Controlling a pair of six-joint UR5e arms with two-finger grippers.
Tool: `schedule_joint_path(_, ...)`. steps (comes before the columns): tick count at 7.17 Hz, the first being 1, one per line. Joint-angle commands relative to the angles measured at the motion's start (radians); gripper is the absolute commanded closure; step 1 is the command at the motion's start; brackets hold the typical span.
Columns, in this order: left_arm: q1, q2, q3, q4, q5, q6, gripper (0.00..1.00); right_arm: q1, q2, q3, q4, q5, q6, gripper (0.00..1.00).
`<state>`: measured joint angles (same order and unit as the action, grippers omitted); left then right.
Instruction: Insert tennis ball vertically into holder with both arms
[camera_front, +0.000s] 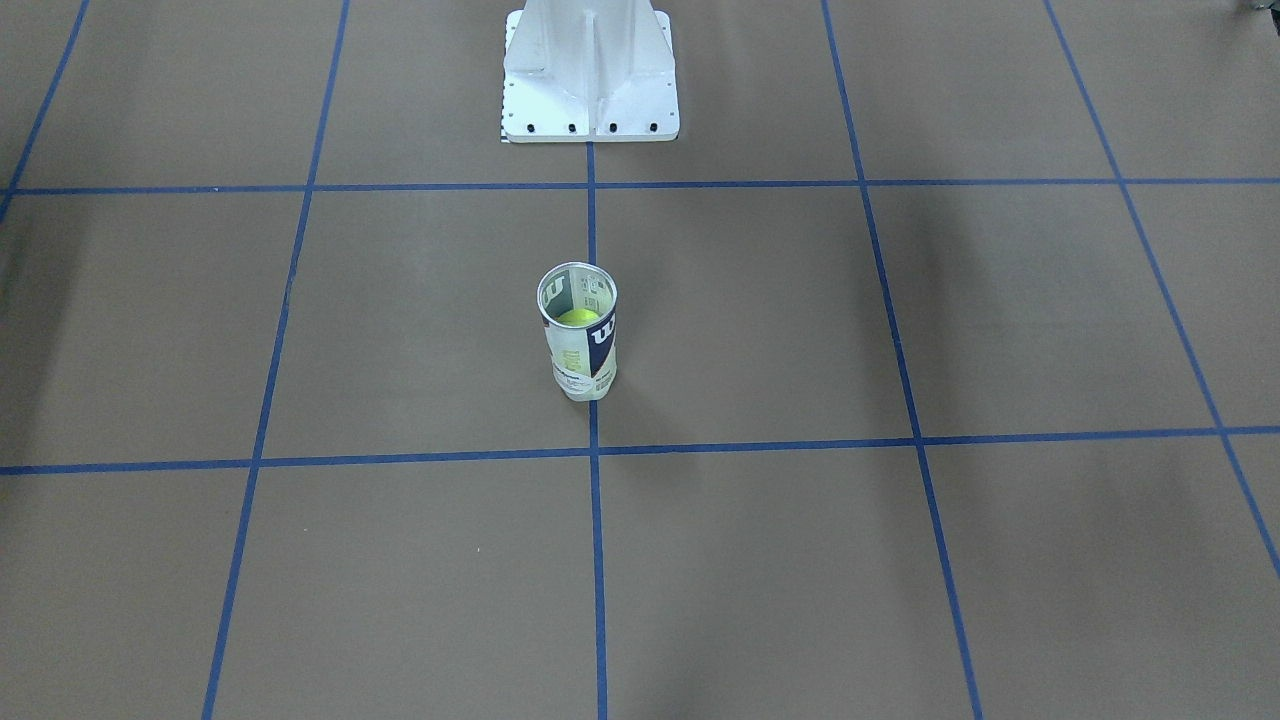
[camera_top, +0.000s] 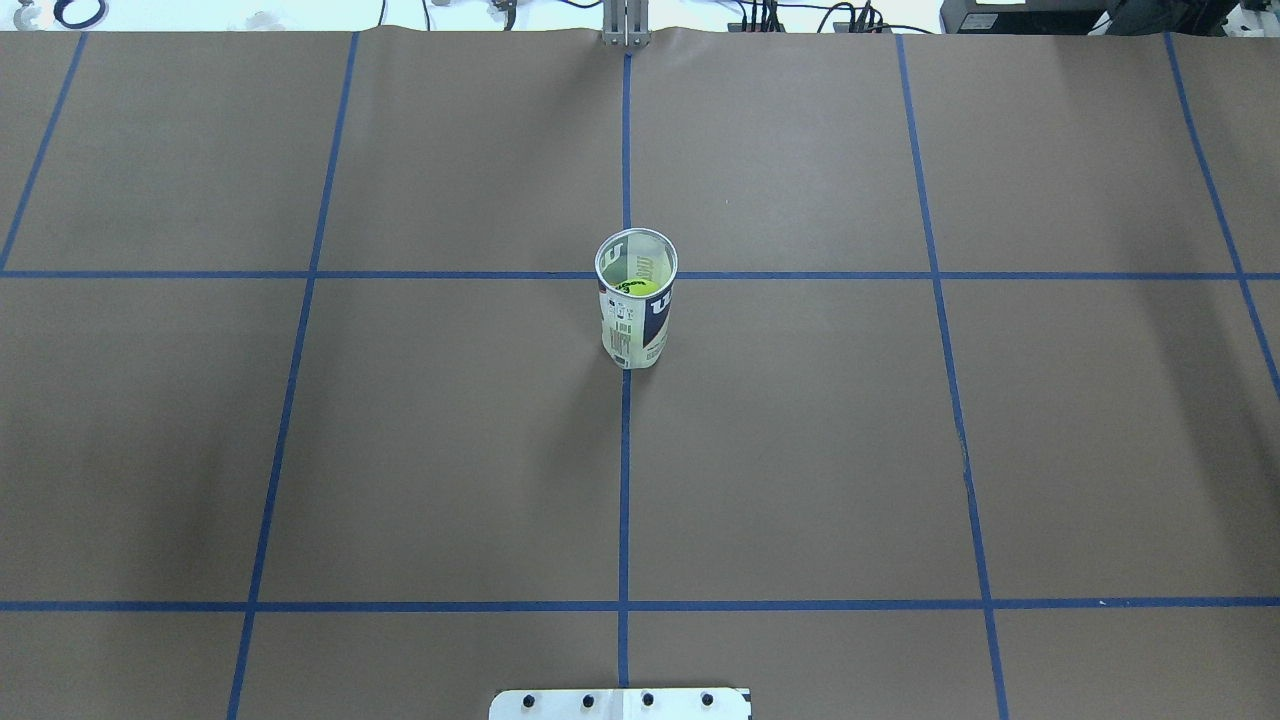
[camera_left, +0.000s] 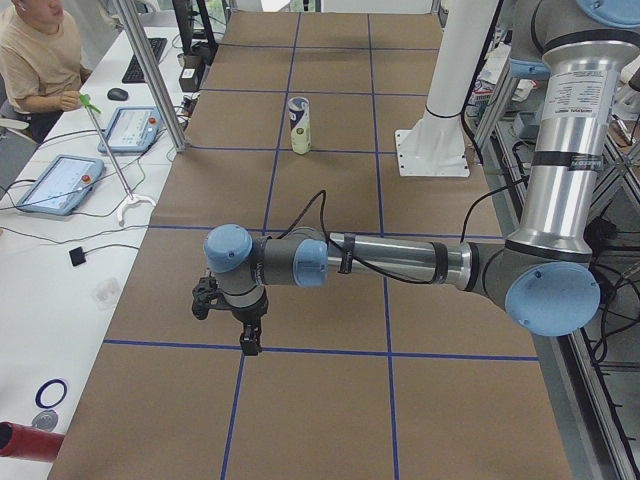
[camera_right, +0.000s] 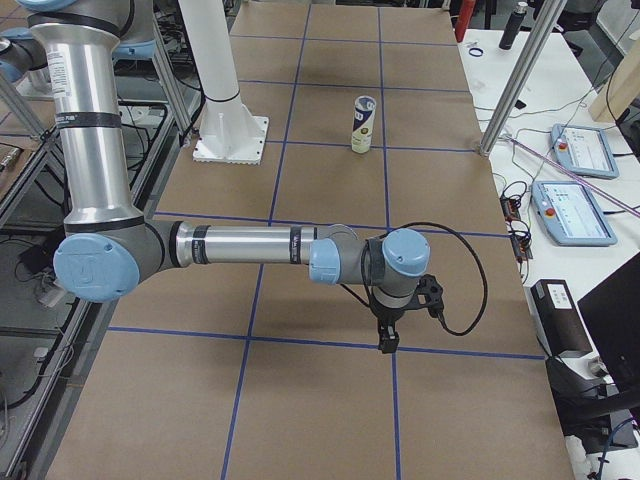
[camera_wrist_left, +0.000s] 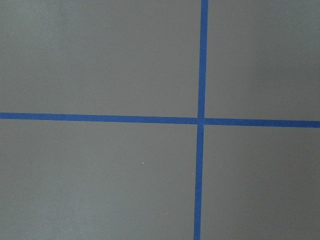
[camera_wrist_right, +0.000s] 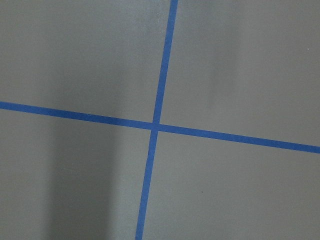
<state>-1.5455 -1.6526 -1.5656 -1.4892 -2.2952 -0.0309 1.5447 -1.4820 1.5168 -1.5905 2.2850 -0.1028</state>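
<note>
Plainly, the upright holder (camera_front: 580, 345) shows a "W"; left hand (camera_left: 240, 330), right hand (camera_right: 390, 330): both empty, open or closed cannot be told.

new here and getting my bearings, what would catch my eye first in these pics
The holder stands upright, alone at the middle of the brown table on the blue centre line, with a yellow-green tennis ball inside. Far from it, the left arm and right arm stretch low over opposite table ends, the left tool and right tool pointing down.
</note>
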Motion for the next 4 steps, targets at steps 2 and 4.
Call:
schedule_joint_path(2, 0.001, 0.013, -0.013, 0.000, -0.001, -0.001, 0.01, 0.000, -0.003, 0.000, 0.011, -0.004, 0.000, 0.00)
schedule_joint_path(4, 0.001, 0.013, -0.013, 0.000, 0.000, -0.001, 0.01, 0.000, -0.001, 0.000, 0.012, -0.008, 0.000, 0.00)
